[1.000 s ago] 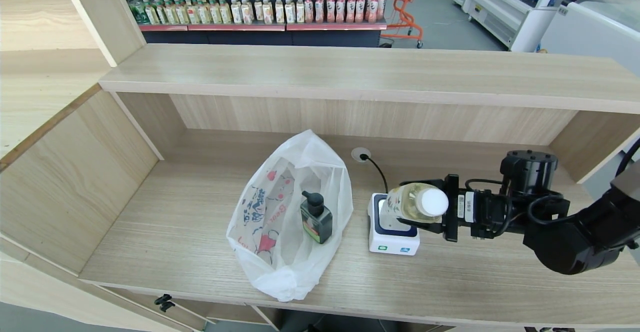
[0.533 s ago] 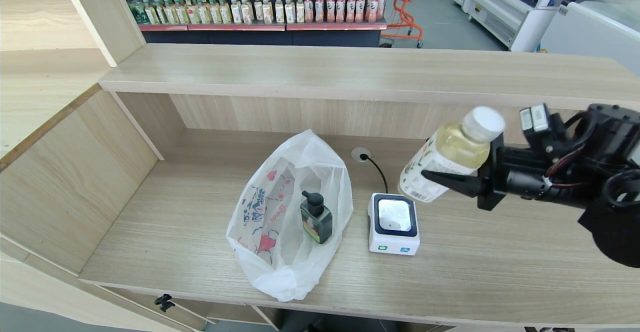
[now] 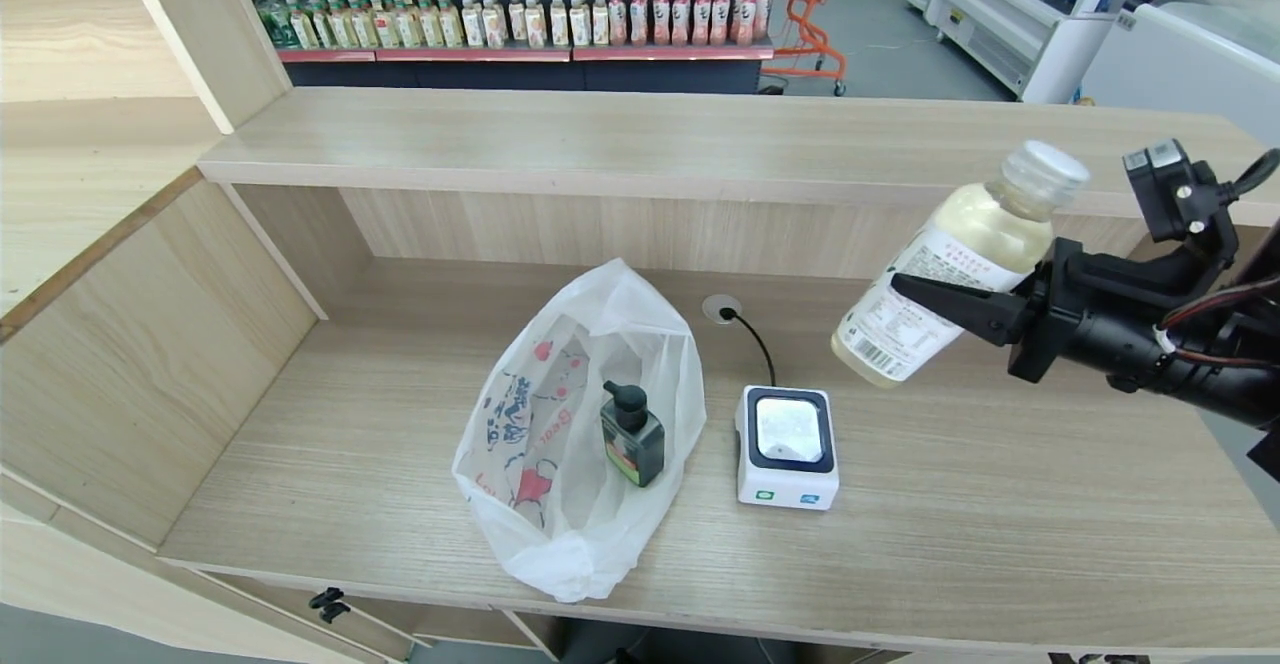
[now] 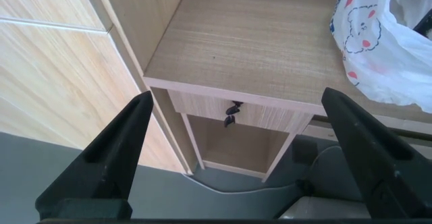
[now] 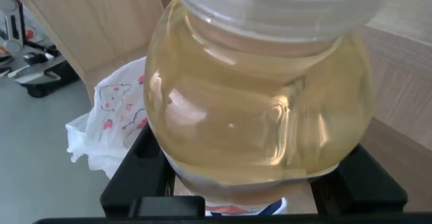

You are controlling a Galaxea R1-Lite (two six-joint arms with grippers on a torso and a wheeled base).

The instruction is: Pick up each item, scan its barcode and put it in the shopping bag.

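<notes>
My right gripper [image 3: 965,294] is shut on a clear bottle of pale yellow drink [image 3: 950,279] with a white cap, held tilted in the air above and to the right of the white barcode scanner [image 3: 787,447]; its barcode faces up. The same bottle [image 5: 260,96] looms close in the right wrist view. The white shopping bag [image 3: 570,424] lies open on the counter left of the scanner, with a dark pump bottle [image 3: 632,434] inside it. My left gripper [image 4: 236,126] is open, hanging off the counter's front left edge above a drawer, with the bag [image 4: 378,42] beyond it.
A black cable [image 3: 750,339] runs from the scanner to a grommet in the counter [image 3: 1000,524]. A raised wooden ledge [image 3: 700,144] borders the back, wooden side walls close both ends. Shelves of drinks [image 3: 500,19] stand behind.
The right gripper has lifted the drink bottle from over the scanner up and to the right, tilting it so that its cap points up and back. Bag, pump bottle and scanner stayed put.
</notes>
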